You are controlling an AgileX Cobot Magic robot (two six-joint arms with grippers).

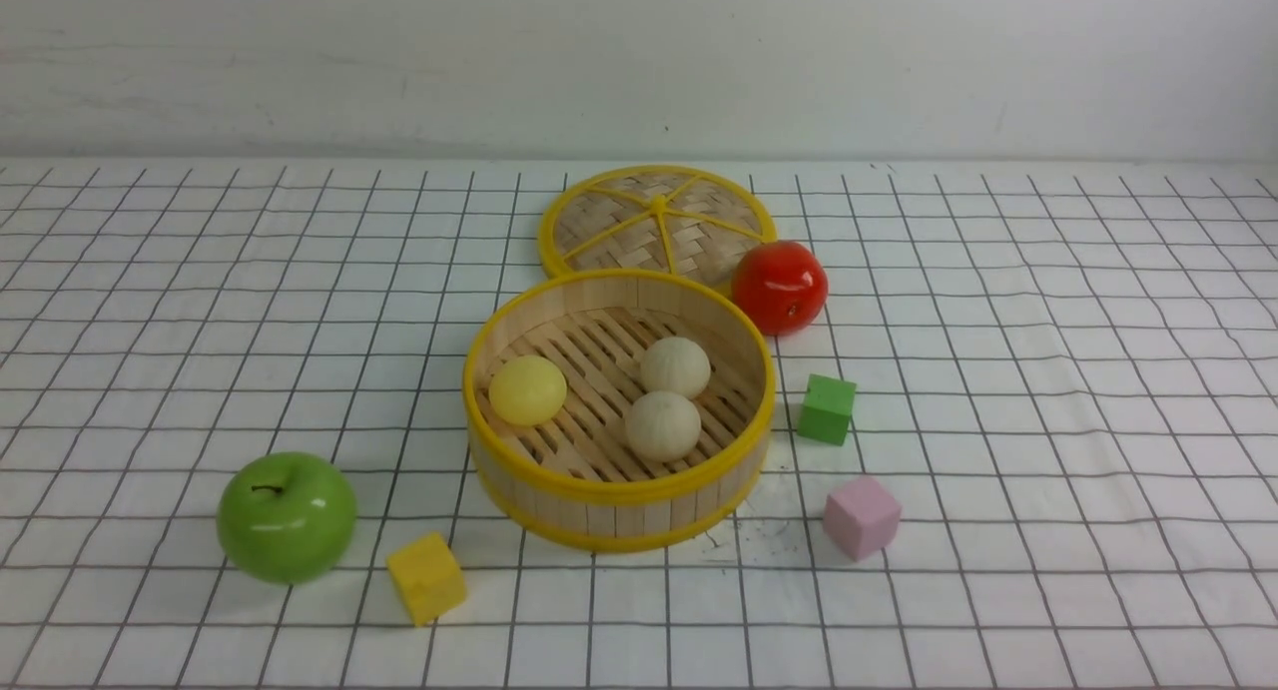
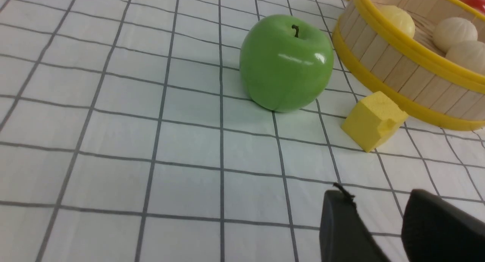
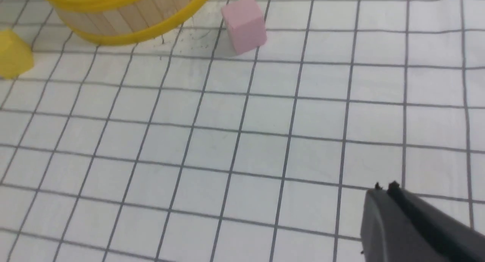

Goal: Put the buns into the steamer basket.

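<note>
Buns (image 1: 663, 425) in steamer basket (image 1: 619, 495) | apples, cubes around | left end effector (image 2: 379, 216) parted, right (image 3: 384, 188) closed, both empty

Steamer basket (image 1: 619, 490) open above; green apple (image 1: 287, 516), yellow cube (image 1: 426, 577) crowd left-front, pink cube (image 1: 861, 515) right-front.
</note>
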